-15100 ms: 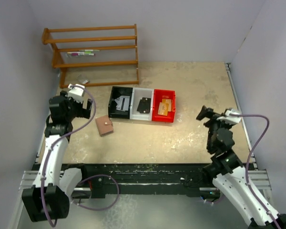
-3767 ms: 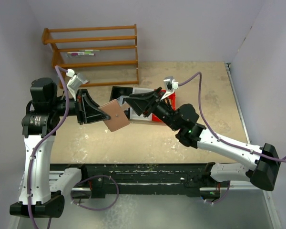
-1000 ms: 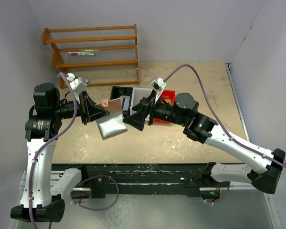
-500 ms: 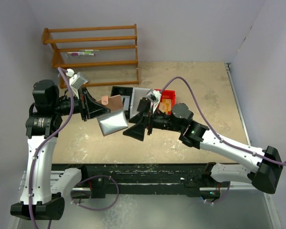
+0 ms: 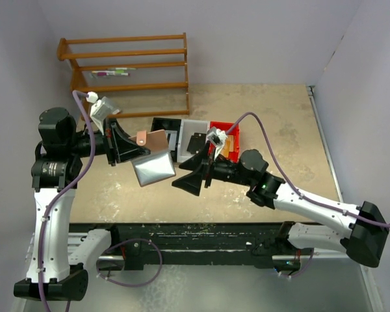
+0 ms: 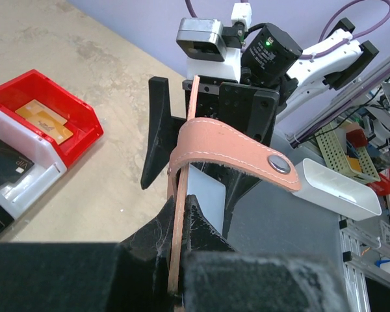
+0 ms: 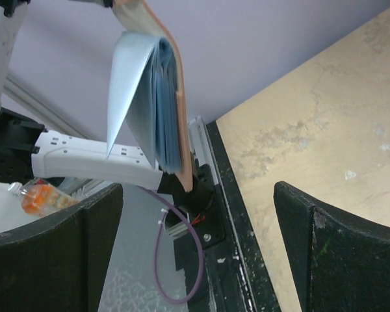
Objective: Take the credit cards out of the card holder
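The left hand (image 5: 131, 148) is clamped shut on one cover of the holder (image 5: 153, 168) and holds it in the air above the tabletop (image 5: 266, 117), in front of three bins. The holder hangs open: the pinkish cover is pinched edge-on in the fingers, the strap (image 6: 234, 153) curls over the top, and the light blue pockets fan out towards the right hand (image 5: 194, 168). That hand has its jaws spread wide, just beside the holder but not touching it.

No card edge can be made out among the blue pockets. Golden-yellow cards (image 6: 44, 120) lie in the red bin (image 6: 84, 142).

The step now appears to be reaching into the pockets for a card. To do it well, the right hand would need to narrow its jaws and line them up with the fanned pockets. It should pinch only a card edge, not the lining. It should then pull straight along the pocket while the left hand keeps a firm, steady grip, since the thin cover could twist or slip.
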You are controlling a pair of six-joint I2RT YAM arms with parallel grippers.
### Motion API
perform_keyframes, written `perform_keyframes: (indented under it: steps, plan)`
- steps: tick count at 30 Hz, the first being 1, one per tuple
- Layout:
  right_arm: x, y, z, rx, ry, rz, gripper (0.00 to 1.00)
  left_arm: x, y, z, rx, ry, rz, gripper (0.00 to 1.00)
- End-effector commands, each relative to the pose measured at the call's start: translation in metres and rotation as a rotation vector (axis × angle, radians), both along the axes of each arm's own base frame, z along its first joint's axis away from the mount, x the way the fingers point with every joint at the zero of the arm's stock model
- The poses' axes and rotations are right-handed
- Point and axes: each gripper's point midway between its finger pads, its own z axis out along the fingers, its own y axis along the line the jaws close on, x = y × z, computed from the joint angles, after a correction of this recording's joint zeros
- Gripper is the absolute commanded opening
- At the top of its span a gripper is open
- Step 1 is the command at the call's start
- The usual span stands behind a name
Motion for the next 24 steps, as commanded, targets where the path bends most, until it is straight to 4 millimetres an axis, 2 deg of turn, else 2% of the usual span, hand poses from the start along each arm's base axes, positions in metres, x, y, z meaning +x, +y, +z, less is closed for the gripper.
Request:
perform_keyframes:
  steps: [1,11,14,20,24]
  plan:
    - [0.006,0.006,0.049,0.129,-0.097,-0.002,1.0,-0.015,-0.002,0.019,-0.012,-0.063,-0.038,0.0]
    - [0.016,0.017,0.073,0.21,-0.112,0.014,1.0,-0.018,-0.002,0.019,-0.007,-0.07,-0.044,0.0]
    - [0.012,0.018,0.088,0.264,-0.128,0.039,1.0,-0.021,-0.002,0.019,-0.006,-0.078,-0.048,0.0]
    - [0.006,0.032,0.103,0.316,-0.131,0.131,1.0,-0.022,-0.002,0.014,-0.011,-0.053,-0.067,0.0]
    - [0.003,0.038,0.108,0.354,-0.113,0.186,0.89,-0.025,-0.003,0.013,-0.009,-0.049,-0.076,0.0]
